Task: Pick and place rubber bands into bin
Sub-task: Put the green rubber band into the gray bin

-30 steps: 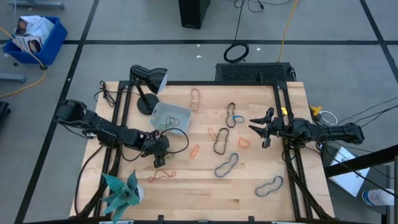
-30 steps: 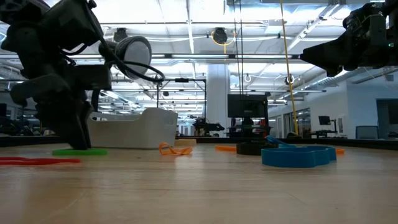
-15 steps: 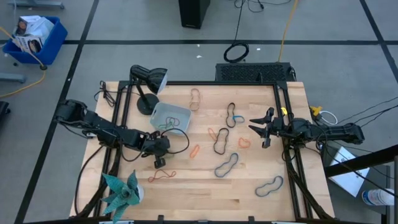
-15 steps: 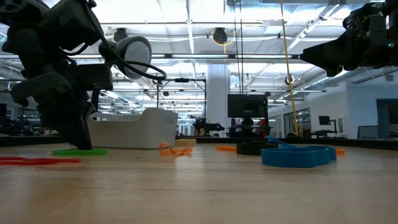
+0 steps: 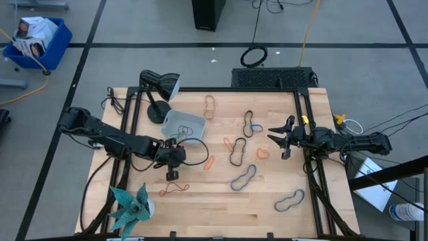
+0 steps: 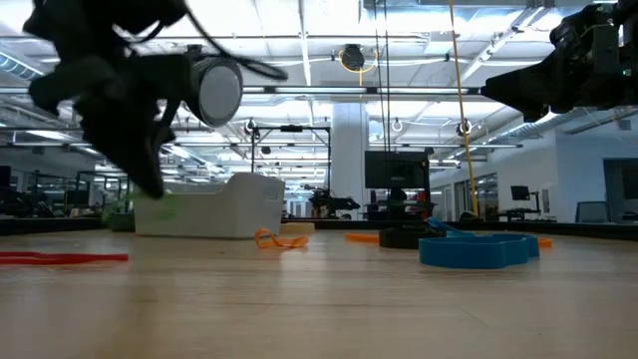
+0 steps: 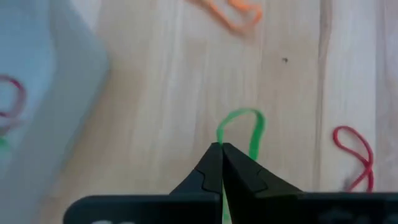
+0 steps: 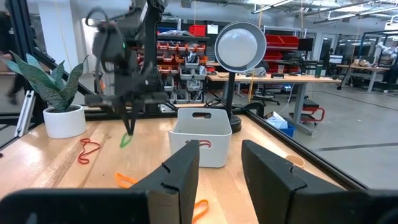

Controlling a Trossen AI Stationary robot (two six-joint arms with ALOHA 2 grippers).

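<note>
A green rubber band (image 7: pixel 239 134) hangs pinched in the left gripper (image 7: pixel 221 150), lifted off the table just beside the bin (image 5: pixel 182 125). The right gripper (image 8: pixel 219 163), fingers spread, hovers well apart over the table's (image 5: pixel 221 204) right side.
</note>
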